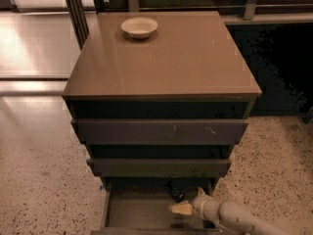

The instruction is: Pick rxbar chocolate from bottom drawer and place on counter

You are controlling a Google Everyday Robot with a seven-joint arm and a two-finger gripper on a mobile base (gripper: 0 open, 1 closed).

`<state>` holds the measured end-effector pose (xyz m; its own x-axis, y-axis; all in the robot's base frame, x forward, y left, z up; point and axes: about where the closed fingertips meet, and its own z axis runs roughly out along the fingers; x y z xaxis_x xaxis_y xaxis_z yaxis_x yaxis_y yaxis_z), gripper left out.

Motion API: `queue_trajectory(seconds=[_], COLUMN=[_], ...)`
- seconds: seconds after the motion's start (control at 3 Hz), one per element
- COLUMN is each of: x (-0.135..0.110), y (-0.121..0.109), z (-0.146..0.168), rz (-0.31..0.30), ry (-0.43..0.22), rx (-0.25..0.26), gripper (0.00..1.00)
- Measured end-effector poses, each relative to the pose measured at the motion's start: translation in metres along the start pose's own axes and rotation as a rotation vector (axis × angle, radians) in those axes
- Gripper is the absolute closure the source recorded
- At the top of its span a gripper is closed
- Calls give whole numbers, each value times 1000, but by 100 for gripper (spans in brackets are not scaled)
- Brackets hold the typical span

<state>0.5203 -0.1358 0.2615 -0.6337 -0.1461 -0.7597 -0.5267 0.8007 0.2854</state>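
Observation:
The bottom drawer [132, 212] is pulled open at the foot of the cabinet and shows its flat grey floor. A small black rxbar chocolate [175, 191] lies near the back of the drawer, right of centre. My gripper [181, 208], cream-tipped on a white arm entering from the lower right, sits over the drawer floor just in front of the bar and slightly to its right. I cannot tell whether it touches the bar. The tan-brown counter [166, 62] is the cabinet top above.
A cream bowl [139, 27] stands at the back left of the counter. Two wider drawers [159, 131] are slightly pulled out above the bottom one. Speckled floor lies on both sides. A dark metal post [76, 11] and railing stand behind.

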Motion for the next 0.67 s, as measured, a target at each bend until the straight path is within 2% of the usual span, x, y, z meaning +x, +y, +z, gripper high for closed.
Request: queue_trajectory(seconds=[0.67], x=[7], y=[-37], z=[69], rz=[-172], ry=[-6], rx=[112], gripper=[0])
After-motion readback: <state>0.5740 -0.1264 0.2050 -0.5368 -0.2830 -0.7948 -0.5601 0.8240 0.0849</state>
